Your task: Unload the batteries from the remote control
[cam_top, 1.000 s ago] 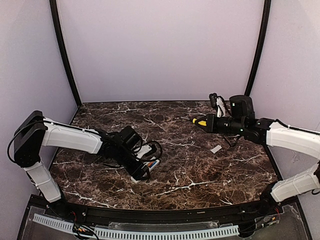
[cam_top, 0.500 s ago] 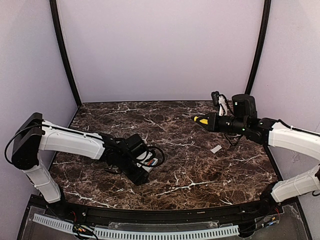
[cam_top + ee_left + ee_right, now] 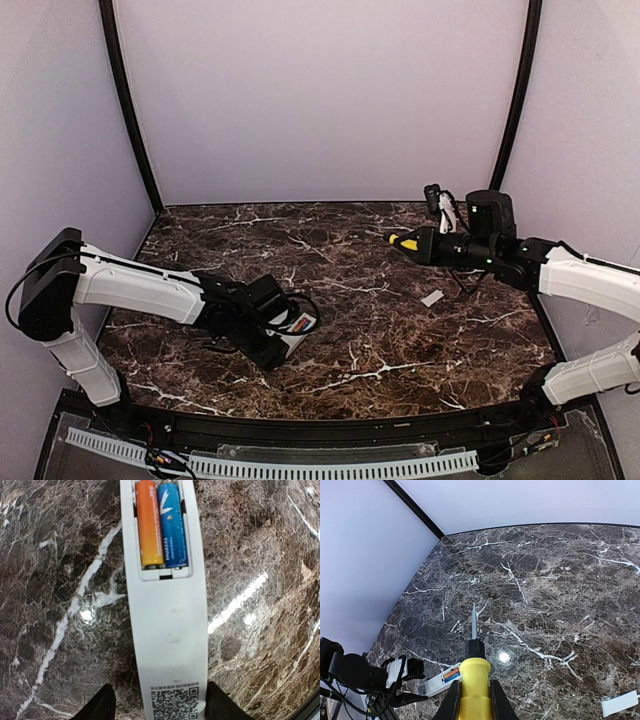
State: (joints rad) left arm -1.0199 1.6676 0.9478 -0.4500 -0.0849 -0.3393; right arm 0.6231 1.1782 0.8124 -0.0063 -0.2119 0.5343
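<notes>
Since a second ago the left arm has shifted a little back toward its own side, bringing the left gripper (image 3: 160,707) over the code-marked end of the remote control (image 3: 167,630); the right arm has barely shifted. The left jaws stand spread, one on each side of the white bar, one close against its edge and the other with a gap, so nothing is pinched yet. The remote lies flat on the table with its compartment open and both batteries (image 3: 161,525) seated side by side. To brace it well, the jaws should probably close squarely on the long edges, clear of the compartment, so the bar cannot skid under prying. The right gripper (image 3: 474,705) pinches the yellow stick tool (image 3: 474,672), held in the air well apart from the remote. Only the left wrist view shows the batteries and jaw gaps plainly; only the top and right wrist views show the small white lid (image 3: 432,298) and the two arms' spacing
</notes>
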